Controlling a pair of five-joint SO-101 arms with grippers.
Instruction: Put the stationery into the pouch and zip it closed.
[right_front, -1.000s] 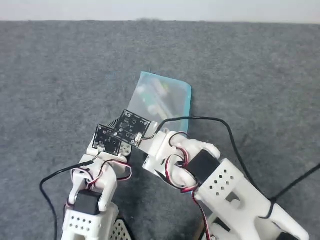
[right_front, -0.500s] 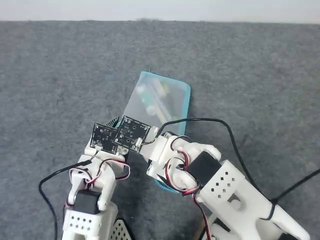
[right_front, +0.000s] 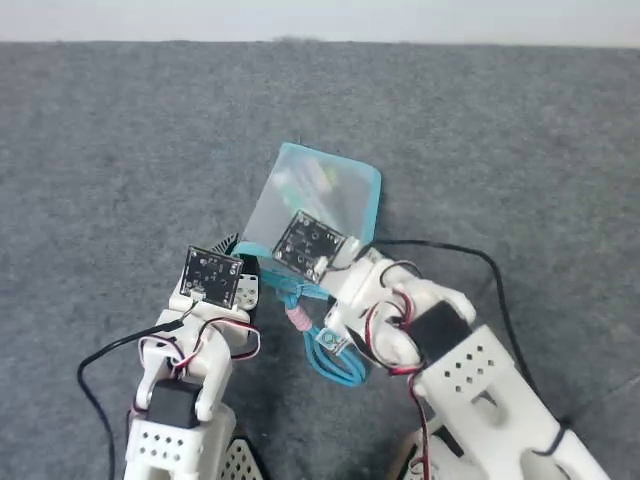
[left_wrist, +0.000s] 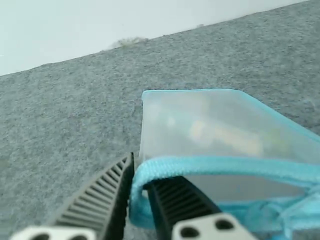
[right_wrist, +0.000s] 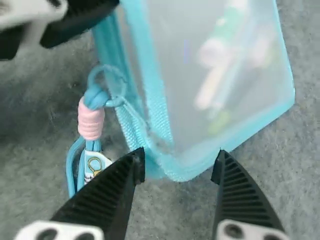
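Note:
The translucent pouch (right_front: 322, 195) with teal edging lies on the grey table, with pens and other stationery (right_wrist: 225, 75) showing blurred inside it. My left gripper (left_wrist: 139, 176) is shut on the teal edge of the pouch (left_wrist: 210, 135) at its near corner. My right gripper (right_wrist: 177, 161) is open, its two black fingers straddling another corner of the pouch (right_wrist: 200, 90) without touching it. The zip pull cord, teal with a pink bead (right_wrist: 91, 118), lies loose beside that corner; in the high view the bead (right_front: 297, 318) and cord loop (right_front: 338, 362) rest between the two arms.
Grey felt-like table surface (right_front: 520, 150) extends all around the pouch. A white wall edge (right_front: 320, 20) runs along the far side. Black cables (right_front: 470, 262) trail from both arms near the front.
My right arm has moved to the right along the pouch's near edge, away from the left gripper. The zip pull cord with its pink bead now lies exposed. The left arm has kept still.

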